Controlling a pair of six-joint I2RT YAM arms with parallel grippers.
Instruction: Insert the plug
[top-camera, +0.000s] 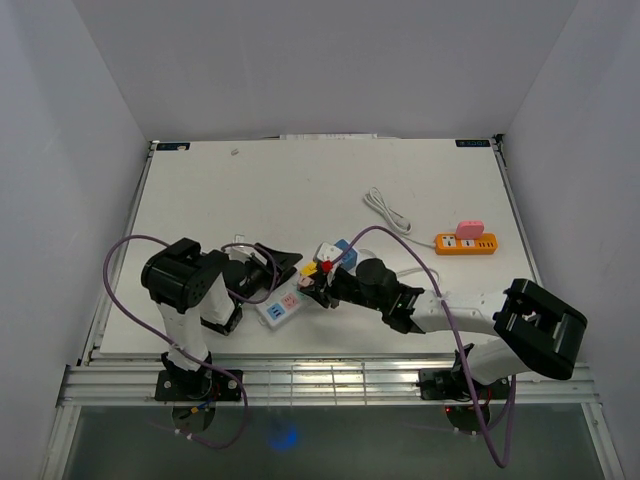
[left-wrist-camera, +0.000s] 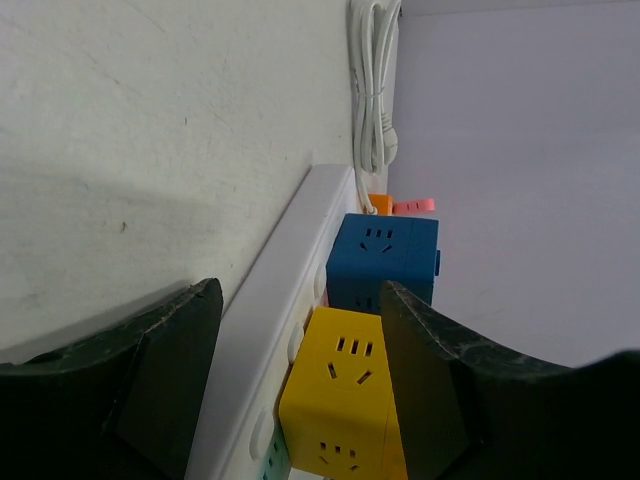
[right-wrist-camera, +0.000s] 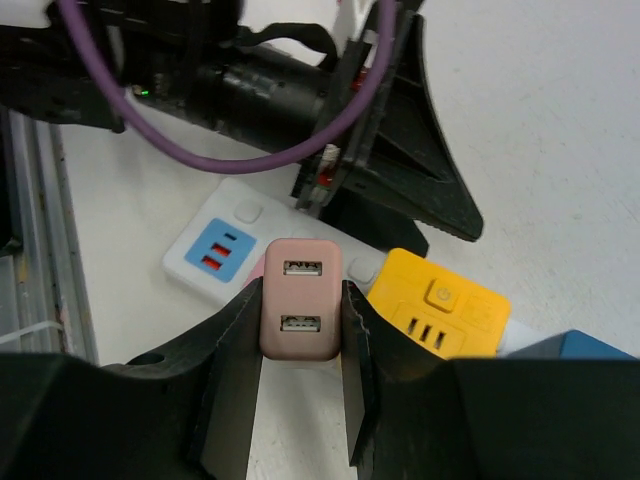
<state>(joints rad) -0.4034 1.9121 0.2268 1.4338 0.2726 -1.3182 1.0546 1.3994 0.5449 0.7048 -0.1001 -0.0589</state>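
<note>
My right gripper (right-wrist-camera: 300, 305) is shut on a pink two-port USB charger plug (right-wrist-camera: 300, 330) and holds it just above the white power strip (right-wrist-camera: 215, 250), between the strip's blue-and-red end panel and a yellow socket cube (right-wrist-camera: 440, 305). In the top view the right gripper (top-camera: 318, 284) is over the strip (top-camera: 283, 306). My left gripper (left-wrist-camera: 300, 340) is open and straddles the strip (left-wrist-camera: 270, 310) and the yellow cube (left-wrist-camera: 340, 400). Its right finger (left-wrist-camera: 440, 390) is close against the cube. A blue cube (left-wrist-camera: 380, 255) sits beyond.
An orange power strip (top-camera: 466, 243) with a pink plug (top-camera: 469, 228) in it lies at the right. A coiled white cable (top-camera: 388, 211) lies behind it. The left gripper's black fingers (right-wrist-camera: 400, 170) stand right behind the white strip in the right wrist view.
</note>
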